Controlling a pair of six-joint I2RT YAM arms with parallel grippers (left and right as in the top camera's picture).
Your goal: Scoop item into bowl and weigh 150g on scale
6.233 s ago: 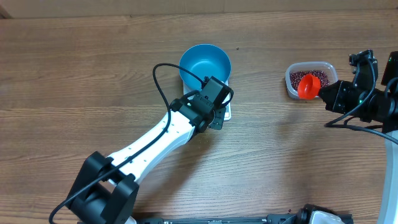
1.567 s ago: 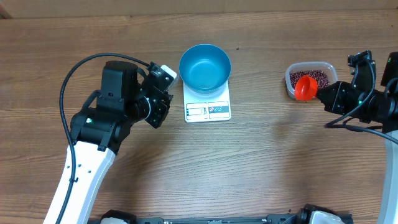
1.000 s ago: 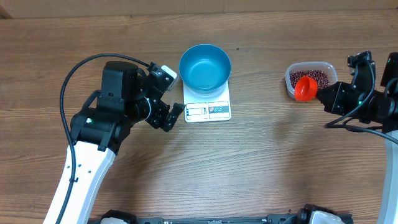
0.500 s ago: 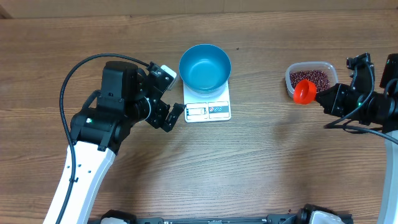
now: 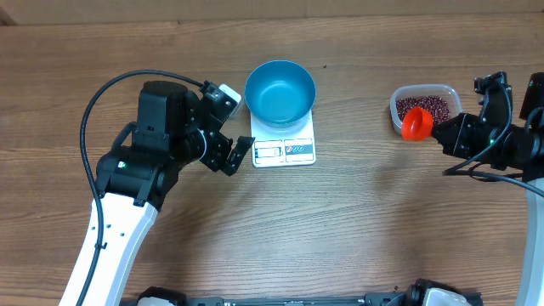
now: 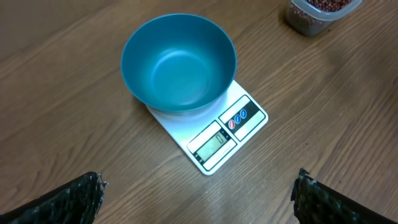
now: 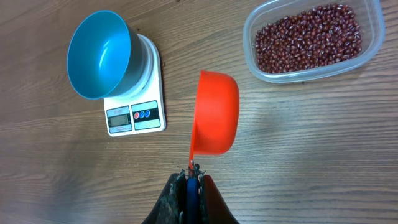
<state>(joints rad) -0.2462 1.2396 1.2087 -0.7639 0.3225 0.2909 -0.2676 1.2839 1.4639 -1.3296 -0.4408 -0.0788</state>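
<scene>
The empty blue bowl [image 5: 280,92] stands on the white scale [image 5: 285,151], whose display [image 6: 216,142] faces the table's front. The red-brown item [image 7: 308,37] fills a clear tub [image 5: 442,89] at the right. My right gripper [image 7: 191,177] is shut on the handle of an orange scoop [image 7: 216,112]. The scoop is tipped on its side at the tub's near left corner, its inside hidden. My left gripper [image 6: 199,186] hangs open and empty just left of the scale, with its fingertips [image 6: 93,190] wide apart.
The left arm [image 5: 127,178] and its looping black cable [image 5: 89,119] fill the table's left side. The right arm [image 5: 501,140] sits at the right edge. Bare wood lies between scale and tub and along the front.
My left arm has pulled back from over the scale to its left and opened its jaws. The scoop has shifted slightly from over the tub toward its near left corner.
</scene>
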